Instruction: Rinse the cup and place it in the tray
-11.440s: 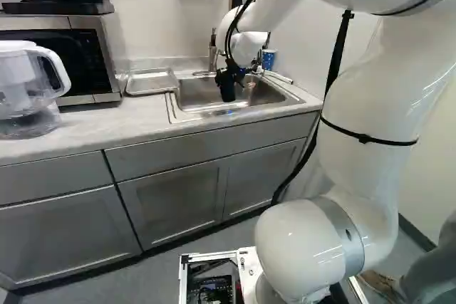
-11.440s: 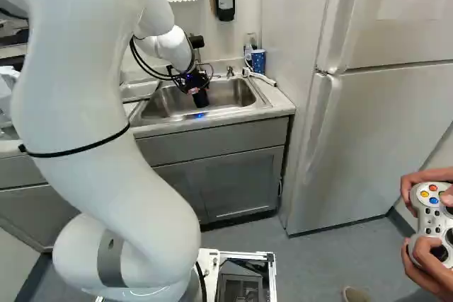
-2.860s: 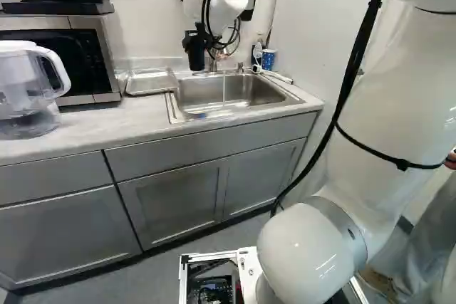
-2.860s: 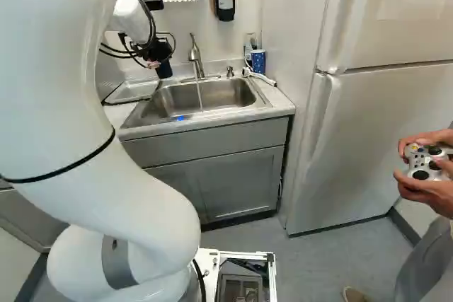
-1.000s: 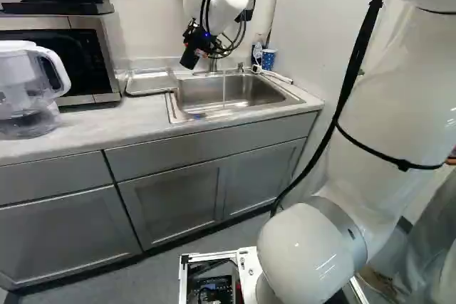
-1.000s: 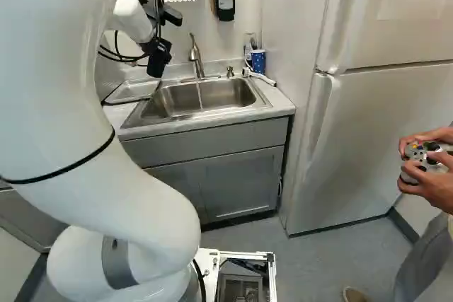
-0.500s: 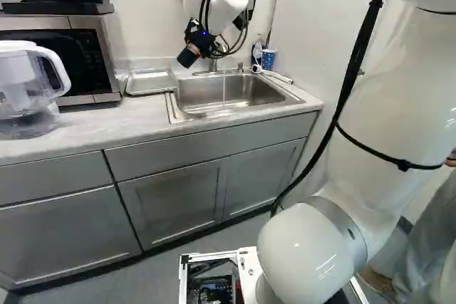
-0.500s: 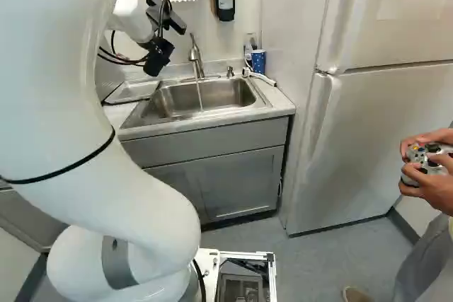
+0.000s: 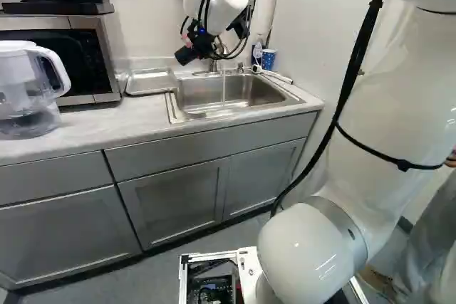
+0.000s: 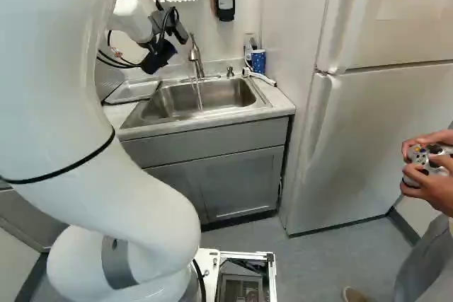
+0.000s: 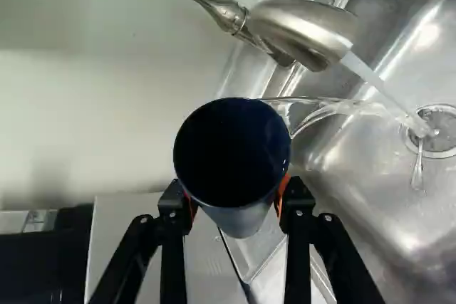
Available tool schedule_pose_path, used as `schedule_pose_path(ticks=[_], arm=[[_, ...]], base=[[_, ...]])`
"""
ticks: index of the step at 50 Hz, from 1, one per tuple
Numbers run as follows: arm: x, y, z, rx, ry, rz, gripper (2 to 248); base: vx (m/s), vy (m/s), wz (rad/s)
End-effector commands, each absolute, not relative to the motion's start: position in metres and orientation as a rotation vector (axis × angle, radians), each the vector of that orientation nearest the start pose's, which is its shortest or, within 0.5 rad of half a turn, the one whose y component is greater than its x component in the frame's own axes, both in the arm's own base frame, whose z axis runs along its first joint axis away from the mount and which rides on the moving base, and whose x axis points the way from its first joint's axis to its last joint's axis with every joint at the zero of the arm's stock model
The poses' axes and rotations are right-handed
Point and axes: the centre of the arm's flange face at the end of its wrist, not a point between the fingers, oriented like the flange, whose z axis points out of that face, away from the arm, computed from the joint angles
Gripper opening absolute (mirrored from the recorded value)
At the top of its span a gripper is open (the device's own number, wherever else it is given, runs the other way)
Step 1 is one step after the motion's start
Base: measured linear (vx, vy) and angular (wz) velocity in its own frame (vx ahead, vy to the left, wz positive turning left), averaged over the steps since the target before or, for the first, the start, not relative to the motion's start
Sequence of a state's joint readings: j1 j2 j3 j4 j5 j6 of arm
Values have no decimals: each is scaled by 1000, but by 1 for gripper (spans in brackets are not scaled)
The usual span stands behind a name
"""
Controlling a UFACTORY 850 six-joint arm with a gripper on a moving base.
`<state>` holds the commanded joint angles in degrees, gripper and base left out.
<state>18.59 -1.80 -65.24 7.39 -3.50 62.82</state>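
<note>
- While water pours from the tap (image 10: 195, 52) into the metal sink (image 9: 246, 89), the gripper (image 9: 198, 48) holds the dark blue cup (image 11: 234, 158) above the counter (image 9: 107, 122), near the tap and toward the tray side of the sink.
- The fingers are pinching the cup from two sides, with bits of the orange pads (image 11: 283, 186) showing against it.
- The cup is tilted well over, its open mouth facing the wrist camera, and clear water spills from its rim toward the sink.
- In the wrist view, the tap's stream (image 11: 377, 83) passes beside the cup and lands at the drain (image 11: 438, 129).
- The tray (image 9: 149, 80) lies on the counter just beside the sink, between it and the microwave (image 9: 68, 51); the cup is apart from it.
- Behind the sink, in the corner, stands a blue patterned tumbler (image 10: 258, 61).
</note>
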Motion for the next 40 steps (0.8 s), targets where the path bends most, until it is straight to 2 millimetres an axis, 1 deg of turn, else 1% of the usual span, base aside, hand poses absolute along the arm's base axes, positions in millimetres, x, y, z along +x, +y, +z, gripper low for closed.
schedule_pose_path(ticks=[40], arm=[[510,172,652,-1718,1330,-685,123]], base=[[0,0,0]])
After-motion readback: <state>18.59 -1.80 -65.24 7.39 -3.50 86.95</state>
